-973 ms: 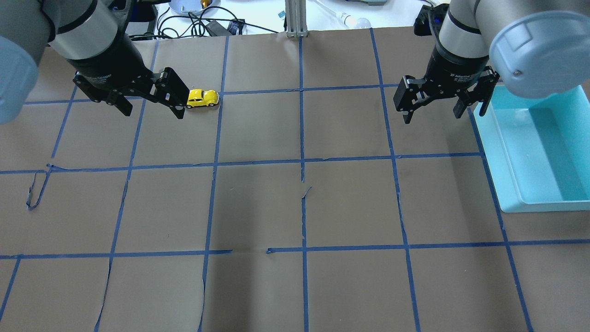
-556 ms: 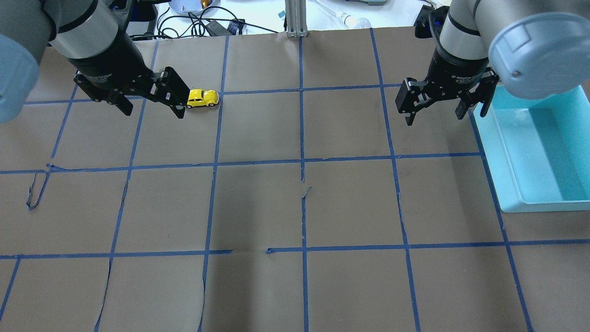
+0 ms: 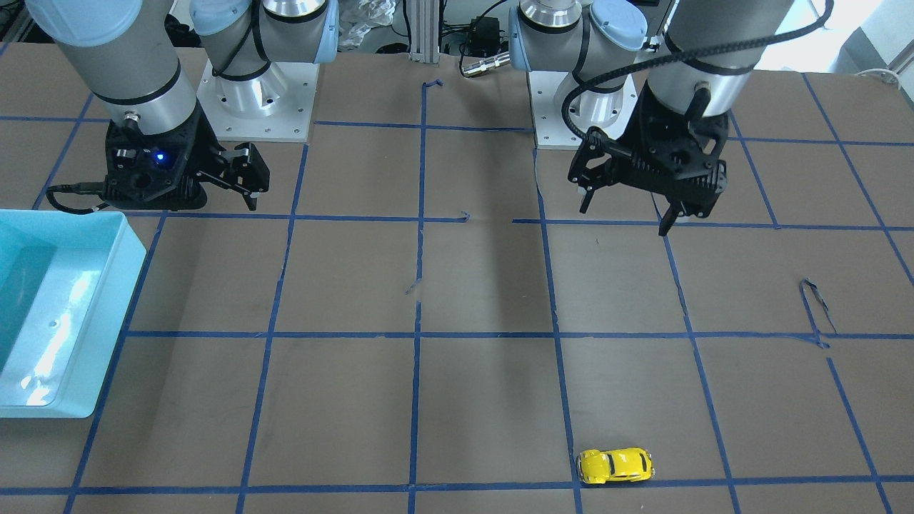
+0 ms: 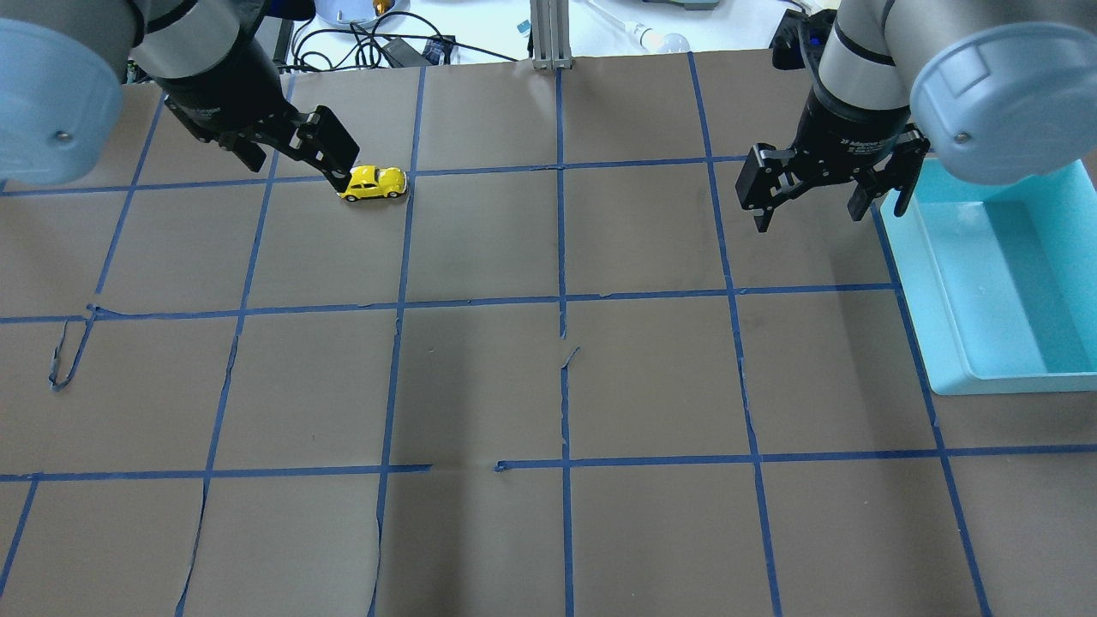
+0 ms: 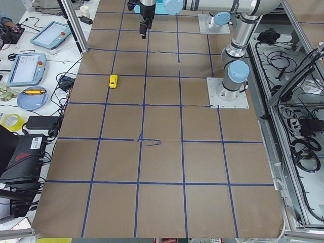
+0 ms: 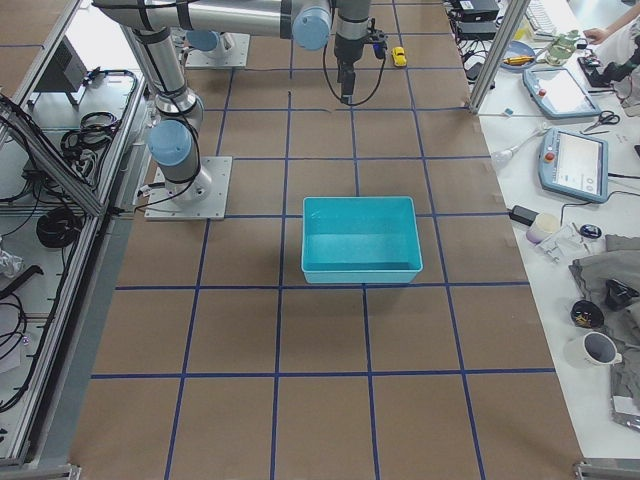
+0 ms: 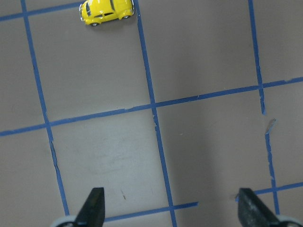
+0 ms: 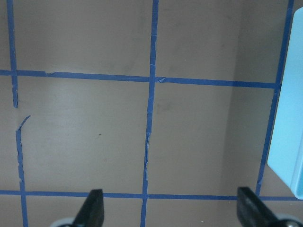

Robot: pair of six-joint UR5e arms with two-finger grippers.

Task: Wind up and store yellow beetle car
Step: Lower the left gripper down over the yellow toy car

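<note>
**Left hand shifts, car stays put**

Since a second ago the left hand [image 4: 300,167] has moved level above the bench [image 4: 651,377], while the yellow car [image 4: 374,182] has not shifted. It stands on its wheels beside a tape crossing. That hand is spread wide and empty. In its wrist view the car [image 7: 106,10] sits at the top edge, off centre, well apart from the fingertips [image 7: 93,208]. The right hand [image 4: 808,214], also spread and empty, hangs beside the blue tub [image 4: 921,300].

To grasp well, I would centre over the car, straddle its sides, descend low and close gently on the slippery shell. The wheels should stay on the bench for winding.
</note>
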